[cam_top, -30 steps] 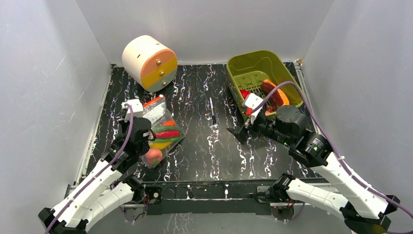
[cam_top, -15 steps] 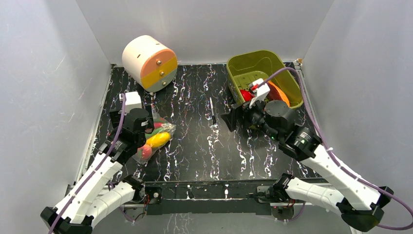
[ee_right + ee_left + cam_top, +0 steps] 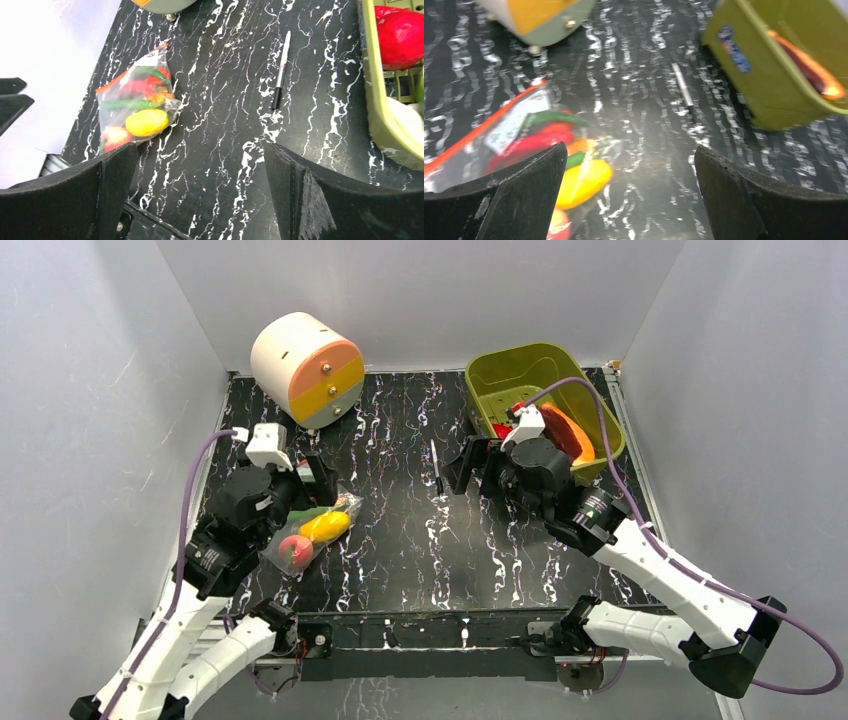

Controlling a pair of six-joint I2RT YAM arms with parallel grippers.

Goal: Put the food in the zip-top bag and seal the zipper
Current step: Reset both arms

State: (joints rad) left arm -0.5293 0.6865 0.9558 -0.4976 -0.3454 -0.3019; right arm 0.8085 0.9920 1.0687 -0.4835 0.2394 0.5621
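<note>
the left wrist view is smeared with blur, so the zip-top bag point(image 3: 499, 132) reads there only as a clear shape with red, green and yellow blobs, its near end cut off behind my own left finger. in the top view the left arm covers the bag's left side, and the right arm hides part of what lies in the olive tub point(image 3: 525, 370). the zipper point(image 3: 131, 68) shows as an orange-red strip along the bag's far edge in the right wrist view; i cannot tell whether it is pressed closed.

the food point(image 3: 323, 527) lies inside the bag, which rests on the left part of the black marbled table point(image 3: 400, 550), well apart from the pen point(image 3: 437, 468). the left gripper point(image 3: 318, 475) hangs high over the bag's far part, fingers spread, holding nothing. the right gripper point(image 3: 466, 462) is spread and empty too, beside the pen and left of the tub.

against half a second ago, the left gripper has opened and moved up and mainly to the right, the bag stays where it was, and the right gripper has moved further left, away from the tub.
</note>
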